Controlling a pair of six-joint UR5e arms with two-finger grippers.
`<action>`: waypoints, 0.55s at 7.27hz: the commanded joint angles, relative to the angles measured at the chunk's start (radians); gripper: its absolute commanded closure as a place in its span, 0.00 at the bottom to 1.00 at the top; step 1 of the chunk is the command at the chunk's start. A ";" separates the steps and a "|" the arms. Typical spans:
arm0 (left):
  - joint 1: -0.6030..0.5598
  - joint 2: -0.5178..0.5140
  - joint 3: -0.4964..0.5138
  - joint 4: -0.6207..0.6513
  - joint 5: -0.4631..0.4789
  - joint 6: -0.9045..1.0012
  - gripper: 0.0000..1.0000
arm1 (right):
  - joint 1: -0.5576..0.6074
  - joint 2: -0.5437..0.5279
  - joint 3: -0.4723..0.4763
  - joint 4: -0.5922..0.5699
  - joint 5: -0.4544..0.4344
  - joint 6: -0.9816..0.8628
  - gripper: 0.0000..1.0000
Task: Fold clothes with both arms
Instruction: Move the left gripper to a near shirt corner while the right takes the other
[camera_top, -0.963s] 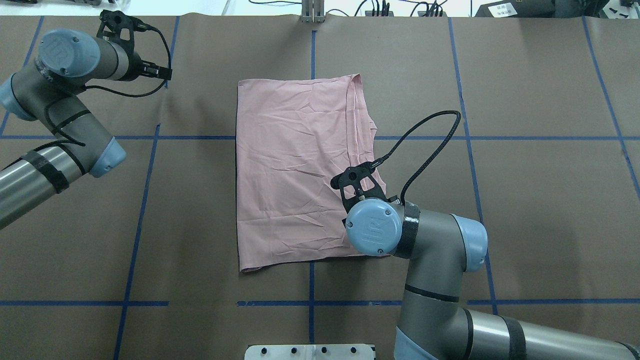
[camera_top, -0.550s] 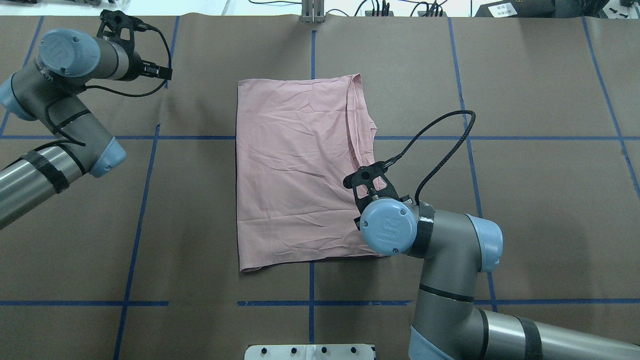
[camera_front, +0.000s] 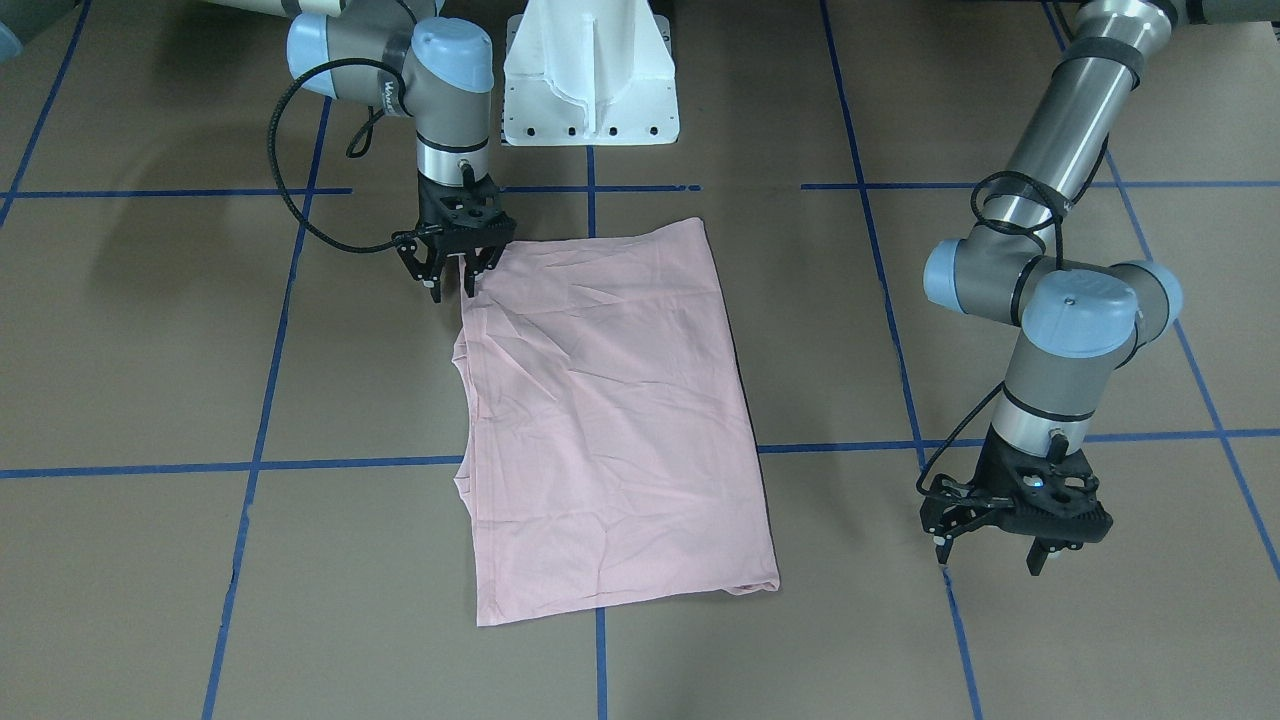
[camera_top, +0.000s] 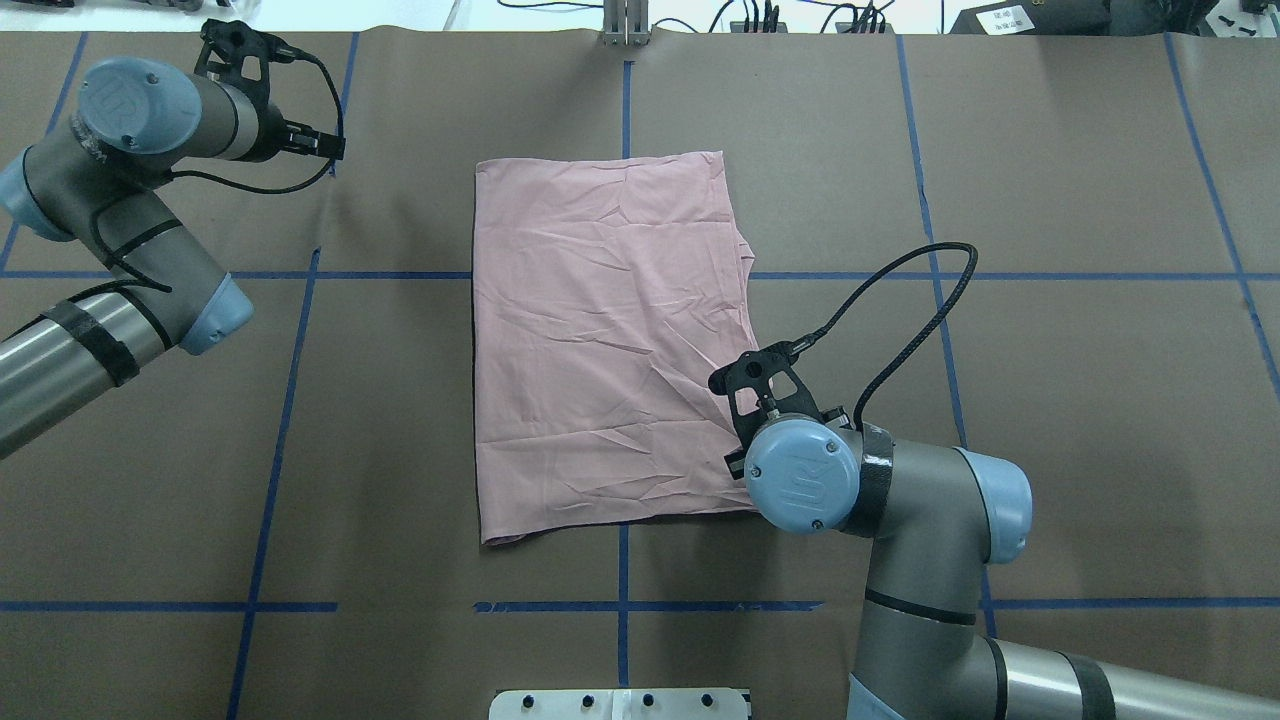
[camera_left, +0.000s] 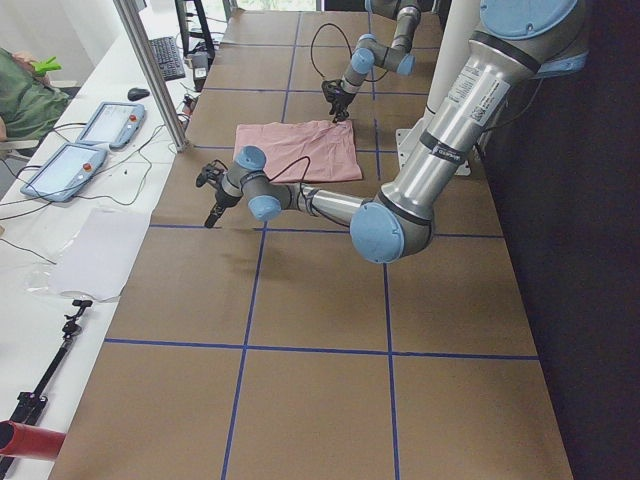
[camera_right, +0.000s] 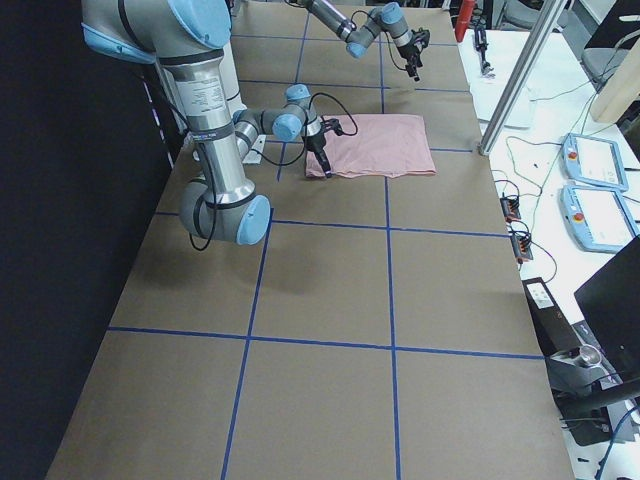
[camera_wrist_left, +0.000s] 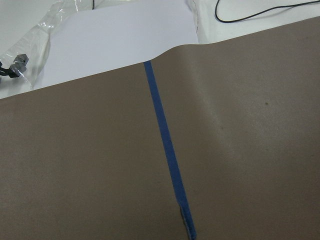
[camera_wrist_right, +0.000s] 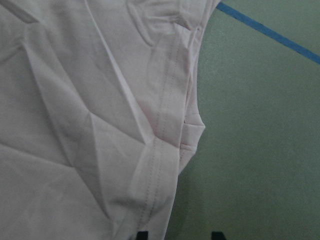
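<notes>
Right end effector (camera_front: 452, 285) over T-shirt (camera_front: 610, 420) edge.

The pale pink T-shirt (camera_top: 600, 330) is laid flat just in front of the white pedestal block (camera_front: 590, 75), folded into a long creased rectangle with its plain side up. The right gripper (camera_front: 452, 288) is held, fingers parted, over a hemmed shirt corner on the block's side; the left gripper (camera_front: 990, 560), fingers also parted, is hung over the table (camera_front: 150, 600) well off from block and shirt
</notes>
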 joint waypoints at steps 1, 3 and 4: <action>0.002 0.002 -0.055 0.003 -0.098 -0.020 0.00 | 0.029 -0.009 0.073 0.048 0.042 0.026 0.00; 0.018 0.058 -0.211 0.018 -0.157 -0.224 0.00 | 0.038 -0.084 0.127 0.251 0.083 0.215 0.00; 0.087 0.130 -0.338 0.020 -0.155 -0.318 0.00 | 0.040 -0.121 0.169 0.296 0.085 0.315 0.00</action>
